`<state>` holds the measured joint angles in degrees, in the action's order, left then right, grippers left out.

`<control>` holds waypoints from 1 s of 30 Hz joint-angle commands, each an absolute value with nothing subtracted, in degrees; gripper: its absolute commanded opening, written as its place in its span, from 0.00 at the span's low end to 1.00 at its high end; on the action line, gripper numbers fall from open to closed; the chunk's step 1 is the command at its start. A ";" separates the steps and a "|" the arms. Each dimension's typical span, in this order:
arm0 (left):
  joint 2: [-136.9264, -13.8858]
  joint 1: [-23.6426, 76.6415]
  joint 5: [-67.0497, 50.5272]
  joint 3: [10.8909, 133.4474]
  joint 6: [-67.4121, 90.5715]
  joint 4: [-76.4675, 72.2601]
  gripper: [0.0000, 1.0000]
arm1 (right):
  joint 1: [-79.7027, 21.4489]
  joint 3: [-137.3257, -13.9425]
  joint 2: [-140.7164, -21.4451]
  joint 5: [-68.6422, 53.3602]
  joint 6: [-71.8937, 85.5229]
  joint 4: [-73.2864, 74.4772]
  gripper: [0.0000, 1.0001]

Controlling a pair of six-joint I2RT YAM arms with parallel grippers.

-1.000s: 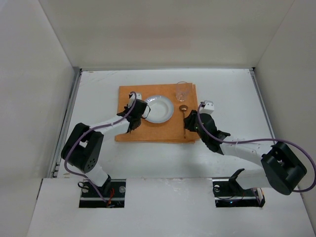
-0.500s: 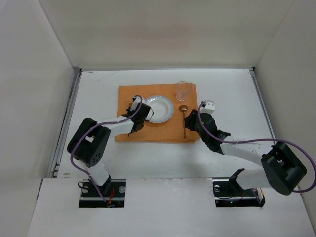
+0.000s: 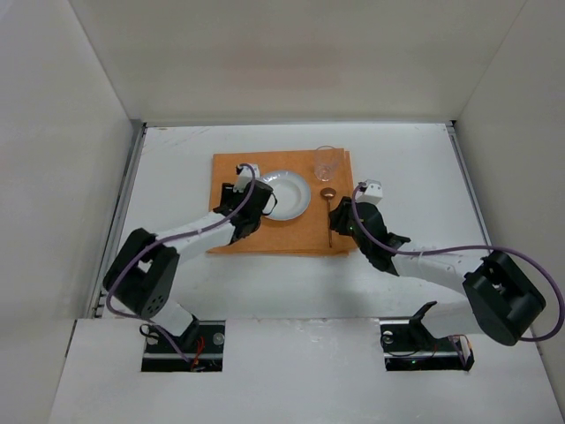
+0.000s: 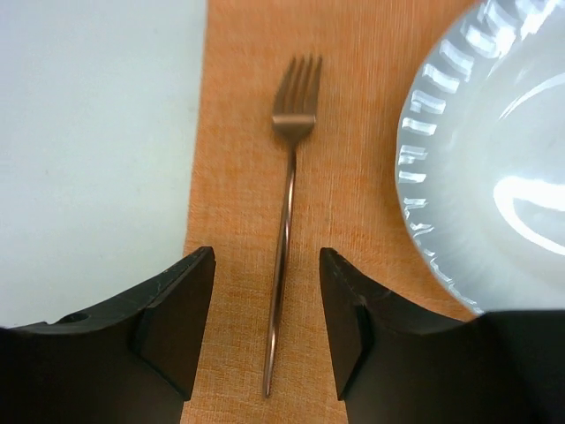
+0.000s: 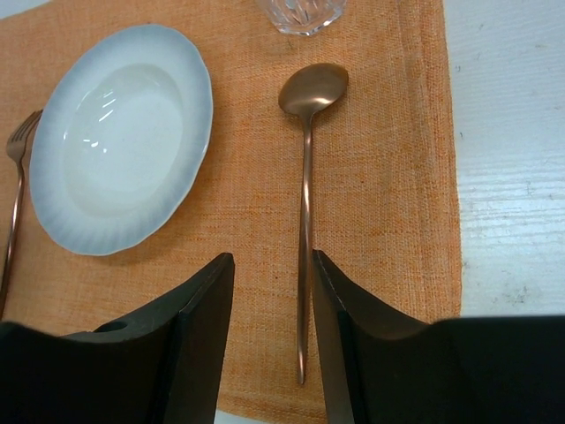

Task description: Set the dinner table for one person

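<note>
The dinner table [image 3: 177, 168], white and matte, spreads under both claws and far out on every side of them. On it lies the orange placemat [image 3: 291, 237], directly below both claws and reaching ahead of them. The left claw [image 4: 267, 269] is open to a middle width over the left strip of the placemat, and the right claw [image 5: 271, 265] is open about as much over its right part. The white plate [image 3: 287, 194] with a ribbed rim is ahead and to the right of the left claw, ahead and to the left of the right claw. The clear glass [image 3: 327, 163] stands upright well ahead of the right claw. The copper-coloured spoon [image 5: 305, 203] lies with its handle end between the fingers of the right claw, nearer to the right one, its bowl pointing away. The fork [image 4: 287, 212], of the same colour, lies flat with its handle between the fingers of the left claw, apart from both, tines pointing away
</note>
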<state>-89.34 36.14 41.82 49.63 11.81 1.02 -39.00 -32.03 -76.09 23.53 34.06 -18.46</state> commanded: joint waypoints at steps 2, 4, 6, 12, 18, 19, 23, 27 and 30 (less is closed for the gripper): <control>-78.68 33.98 42.81 48.00 18.53 -1.58 0.49 | -38.89 -31.99 -74.44 23.29 33.75 -21.80 0.44; -74.38 32.31 38.43 45.98 21.87 -1.76 0.49 | -38.98 -32.17 -75.32 22.77 33.93 -21.80 0.38; -69.81 30.20 35.43 42.99 25.64 -2.28 0.46 | -38.98 -32.78 -76.20 21.45 34.01 -21.36 0.28; -54.61 19.84 33.40 33.24 38.83 3.50 0.35 | -37.93 -30.77 -72.52 21.27 36.47 -21.88 0.11; -43.86 7.44 31.03 25.14 47.46 11.51 0.37 | -32.40 -23.30 -62.86 24.78 40.77 -26.63 0.36; -42.99 5.86 30.94 24.09 47.72 12.30 0.38 | -31.43 -22.42 -61.62 24.79 41.48 -26.98 0.42; -43.68 3.38 30.24 23.29 48.43 13.18 0.41 | -27.65 -19.43 -59.15 26.10 44.20 -28.39 0.51; -43.60 3.47 29.71 22.33 49.74 11.87 0.44 | -25.09 -18.11 -57.40 26.10 45.88 -27.95 0.53; -43.07 4.17 29.36 22.76 49.57 10.02 0.46 | -24.21 -17.67 -57.04 26.28 46.14 -27.86 0.54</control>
